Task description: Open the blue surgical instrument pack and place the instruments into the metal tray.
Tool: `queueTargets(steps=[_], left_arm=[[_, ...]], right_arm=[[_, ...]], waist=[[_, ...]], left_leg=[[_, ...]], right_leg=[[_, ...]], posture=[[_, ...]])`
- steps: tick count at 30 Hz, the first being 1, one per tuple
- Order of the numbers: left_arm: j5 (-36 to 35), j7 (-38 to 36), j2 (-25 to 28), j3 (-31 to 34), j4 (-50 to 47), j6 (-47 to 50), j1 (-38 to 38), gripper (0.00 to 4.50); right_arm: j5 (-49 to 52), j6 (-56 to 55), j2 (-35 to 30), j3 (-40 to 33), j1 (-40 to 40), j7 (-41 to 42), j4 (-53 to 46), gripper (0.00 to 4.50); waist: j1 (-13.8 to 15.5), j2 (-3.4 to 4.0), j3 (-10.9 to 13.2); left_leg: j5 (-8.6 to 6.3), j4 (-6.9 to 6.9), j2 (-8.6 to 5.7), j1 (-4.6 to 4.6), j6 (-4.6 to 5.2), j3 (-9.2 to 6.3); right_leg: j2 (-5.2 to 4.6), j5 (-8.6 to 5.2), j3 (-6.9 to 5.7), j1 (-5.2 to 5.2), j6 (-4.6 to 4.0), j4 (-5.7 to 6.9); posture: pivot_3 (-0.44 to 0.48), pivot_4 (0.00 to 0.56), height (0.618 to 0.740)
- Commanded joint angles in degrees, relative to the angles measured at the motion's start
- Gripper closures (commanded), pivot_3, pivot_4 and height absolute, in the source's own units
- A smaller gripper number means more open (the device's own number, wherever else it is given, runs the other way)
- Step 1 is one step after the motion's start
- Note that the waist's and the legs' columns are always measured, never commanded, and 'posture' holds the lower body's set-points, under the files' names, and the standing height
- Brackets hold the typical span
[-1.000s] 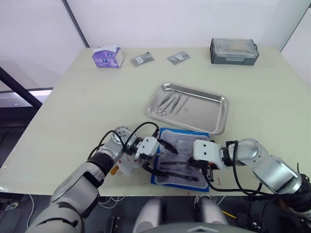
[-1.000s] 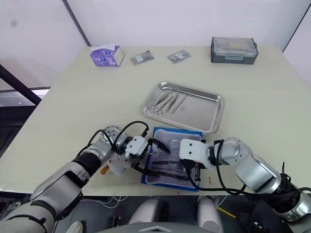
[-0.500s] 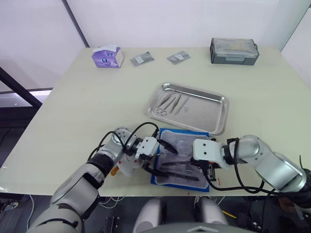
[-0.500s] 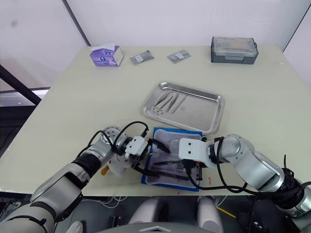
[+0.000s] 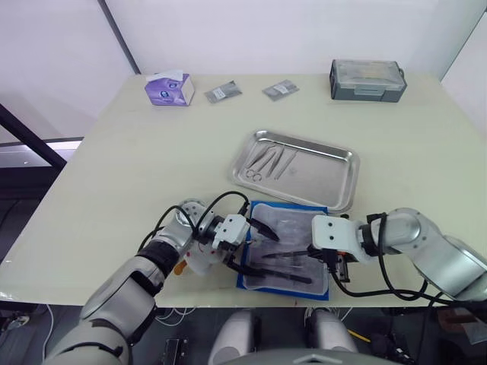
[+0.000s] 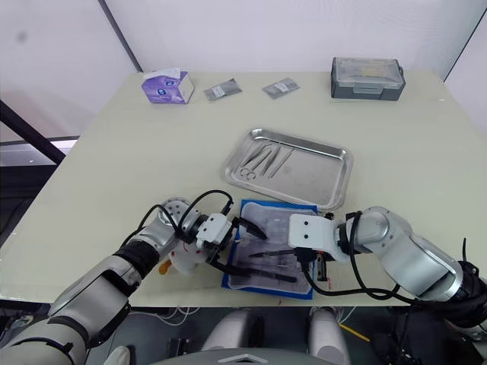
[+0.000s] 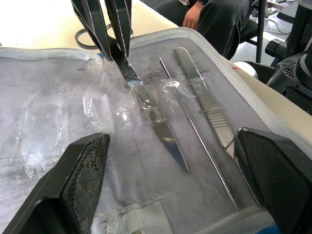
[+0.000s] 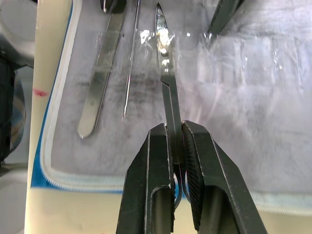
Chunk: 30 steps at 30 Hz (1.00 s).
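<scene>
The blue surgical instrument pack [image 5: 293,219] lies open at the table's front edge, pale lining up. Inside it rest a thin probe [image 7: 195,131] and a flat silvery handle [image 7: 209,107]. My right gripper [image 8: 175,129] is shut on the end of a slim pointed instrument [image 8: 165,83] whose tip still lies on the lining under clear film. My left gripper [image 5: 255,249] is open, its fingers [image 7: 83,180] spread wide over the pack's left side. The metal tray [image 5: 335,179] sits just behind the pack and holds several instruments [image 5: 268,161] at its left end.
A purple tissue box [image 5: 169,89], two small grey packets [image 5: 222,93] [image 5: 280,90] and a grey lidded box [image 5: 367,80] line the far edge. The pack nearly touches the table's front edge. A seated person's legs [image 7: 219,19] are beyond the table.
My right gripper has shifted a little to the right with the pointed instrument in it. The left gripper stays spread on the pack.
</scene>
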Motion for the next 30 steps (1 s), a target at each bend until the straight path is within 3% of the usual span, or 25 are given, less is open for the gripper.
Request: queueTargets(steps=[1, 10, 23, 30], left_arm=[[5.82, -2.13, -0.59, -5.85, 3.82, 0.49, 3.43, 0.0], [5.89, -2.13, -0.87, -5.9, 4.34, 0.33, 3.36, 0.0], [6.03, -2.13, -1.38, -5.64, 5.74, -0.18, 2.81, 0.0], [6.07, -2.13, -1.64, -5.49, 6.31, -0.38, 2.69, 0.0]], right_arm=[[1.18, -0.02, -1.35, -4.37, -0.01, -0.05, -2.91, 4.48], [3.56, 0.69, -5.91, -9.01, 3.0, 0.23, -5.17, 4.48], [7.68, -5.57, -14.04, -25.21, 18.68, 2.22, -7.28, 4.48], [11.97, -5.48, -10.26, -34.19, 22.0, -0.15, -5.12, 4.48]], waist=[[0.01, 0.0, 0.0], [0.08, 0.02, 0.0], [0.6, -0.05, 0.04], [0.68, -0.06, 0.05]], left_leg=[[0.0, 0.0, 0.0, 0.0, 0.0, 0.0], [0.0, 0.0, -0.03, -0.03, 0.0, 0.0], [0.0, 0.0, -0.13, -0.11, 0.0, 0.03], [0.0, 0.01, -0.14, -0.09, 0.0, 0.06]], right_leg=[[0.0, 0.0, 0.0, 0.0, 0.0, 0.0], [-0.11, 0.0, -0.07, 0.0, 0.01, -0.02], [-0.3, 0.0, -0.18, 0.01, 0.07, -0.13], [-0.31, 0.01, -0.16, 0.02, 0.08, -0.13]], posture=[[0.0, 0.15, 0.734], [0.0, 0.15, 0.734], [0.0, 0.15, 0.734], [0.0, 0.15, 0.734]])
